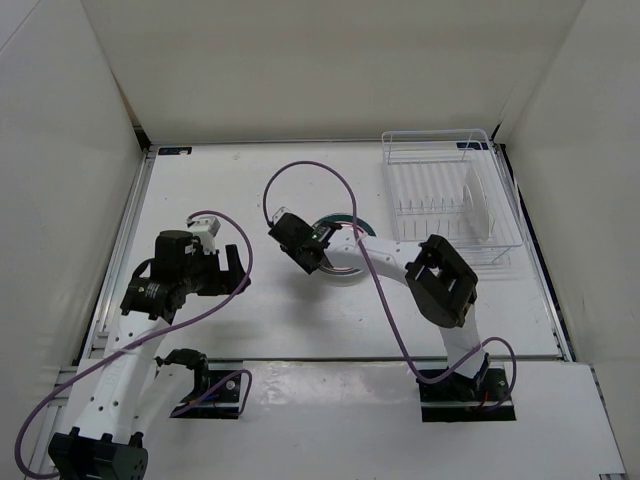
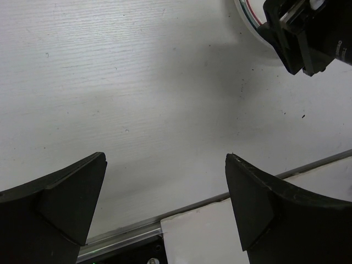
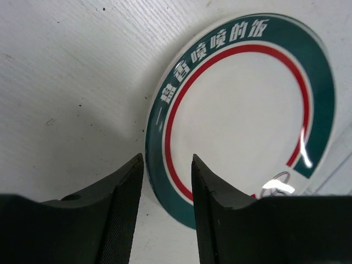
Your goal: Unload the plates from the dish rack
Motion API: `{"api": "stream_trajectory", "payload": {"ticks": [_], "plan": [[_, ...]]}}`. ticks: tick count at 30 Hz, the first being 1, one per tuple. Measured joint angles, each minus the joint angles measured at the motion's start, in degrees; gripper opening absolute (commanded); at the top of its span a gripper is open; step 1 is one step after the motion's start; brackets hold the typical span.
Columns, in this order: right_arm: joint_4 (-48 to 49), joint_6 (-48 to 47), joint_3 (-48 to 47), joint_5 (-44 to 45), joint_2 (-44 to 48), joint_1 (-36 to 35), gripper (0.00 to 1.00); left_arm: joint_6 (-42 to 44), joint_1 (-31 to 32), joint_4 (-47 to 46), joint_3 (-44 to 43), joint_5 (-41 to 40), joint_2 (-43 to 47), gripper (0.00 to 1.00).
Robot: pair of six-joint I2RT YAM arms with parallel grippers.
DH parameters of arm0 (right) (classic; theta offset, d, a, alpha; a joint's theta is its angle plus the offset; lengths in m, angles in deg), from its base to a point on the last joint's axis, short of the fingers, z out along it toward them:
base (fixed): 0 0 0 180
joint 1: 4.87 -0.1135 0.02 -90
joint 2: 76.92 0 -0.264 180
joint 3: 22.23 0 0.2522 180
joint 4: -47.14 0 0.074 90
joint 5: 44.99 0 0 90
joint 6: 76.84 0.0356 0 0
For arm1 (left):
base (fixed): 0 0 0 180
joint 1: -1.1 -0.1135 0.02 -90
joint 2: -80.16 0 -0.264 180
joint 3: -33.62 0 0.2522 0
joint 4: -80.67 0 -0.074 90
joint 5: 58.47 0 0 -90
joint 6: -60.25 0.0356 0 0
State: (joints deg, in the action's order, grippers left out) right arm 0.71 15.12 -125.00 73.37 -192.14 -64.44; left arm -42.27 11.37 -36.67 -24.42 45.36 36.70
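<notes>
Right gripper (image 3: 166, 160) sits with its jaws a narrow gap apart around the rim of the green-ringed plate (image 3: 242, 110), which lies flat on the counter (image 3: 66, 82), so I count that 1 unloaded. Left gripper (image 2: 165, 159) hangs wide open, empty. In the dish rack (image 1: 440, 140) I make out 1 upright plate (image 1: 488, 210), so the job isn't finished.

We see the flat plate (image 3: 242, 115) lying face up on the counter at mid-frame in the top view, with a green outer ring bearing white characters and a red inner ring. The white wire dish rack (image 1: 390, 190) sits upper right, and the upright plate (image 1: 483, 205) stands on edge inside it, toward its right side.
</notes>
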Motion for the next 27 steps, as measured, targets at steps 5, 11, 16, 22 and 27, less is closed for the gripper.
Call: {"api": "stream_trajectory", "payload": {"ticks": [5,11,16,22,27], "plan": [[-0.6,2.1,0.0,-6.5,0.0,2.5,0.46,0.0,0.0,0.0,0.0,0.2,-0.1,1.0],[-2.0,2.6,-0.4,-13.6,0.6,4.5,0.46,0.0,0.0,0.0,0.0,0.3,-0.4,1.0],[-6.1,2.4,-3.0,-15.9,4.9,6.0,0.55,0.0,0.0,0.0,0.0,0.3,-0.4,1.0],[-12.2,4.2,-18.4,-16.8,12.3,15.2,0.76,0.1,0.0,0.0,0.0,0.3,-1.1,1.0],[-13.3,6.9,-27.2,-17.3,19.0,27.7,0.8,1.2,0.0,0.0,0.0,-0.9,-2.1,1.0]]}}
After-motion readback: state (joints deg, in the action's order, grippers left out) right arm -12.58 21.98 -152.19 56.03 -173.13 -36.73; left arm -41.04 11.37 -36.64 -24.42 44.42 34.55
